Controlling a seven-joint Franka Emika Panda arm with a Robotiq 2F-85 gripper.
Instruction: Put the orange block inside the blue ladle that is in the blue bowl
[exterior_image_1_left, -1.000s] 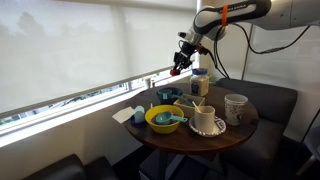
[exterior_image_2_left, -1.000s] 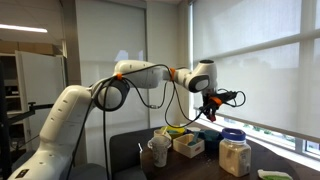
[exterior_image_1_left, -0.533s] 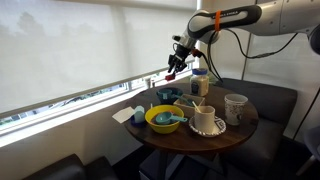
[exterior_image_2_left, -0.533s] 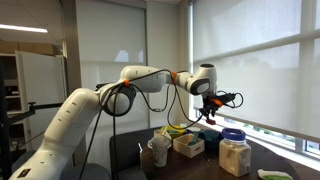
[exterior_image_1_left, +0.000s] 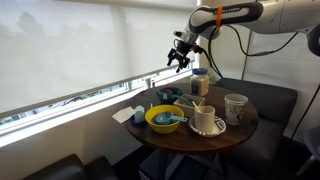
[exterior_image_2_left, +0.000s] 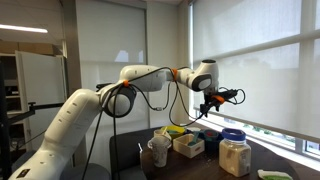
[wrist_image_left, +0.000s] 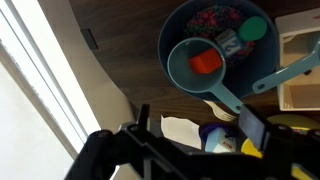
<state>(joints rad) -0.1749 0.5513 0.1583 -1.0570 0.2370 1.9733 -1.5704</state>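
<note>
— Gripper (exterior_image_1_left: 176, 60) hangs high over the round dark wooden table (exterior_image_1_left: 240, 128), jaws spread wide, holding nothing.
— And the small orange-red block (wrist_image_left: 205, 62)?
— Only the wrist view shows it clearly, resting in the cup of the light blue plastic ladle (wrist_image_left: 179, 64), which lies inside the dark blue bowl (wrist_image_left: 172, 30). Both exterior views are too distant.

You have a round dark wooden table (exterior_image_1_left: 228, 138) beside a wide window, its pale roller blind (exterior_image_1_left: 80, 45) drawn low with daylight beneath. A dark bench (exterior_image_1_left: 272, 100) stands behind, and a ceiling light strip (exterior_image_2_left: 22, 28) glows.
</note>
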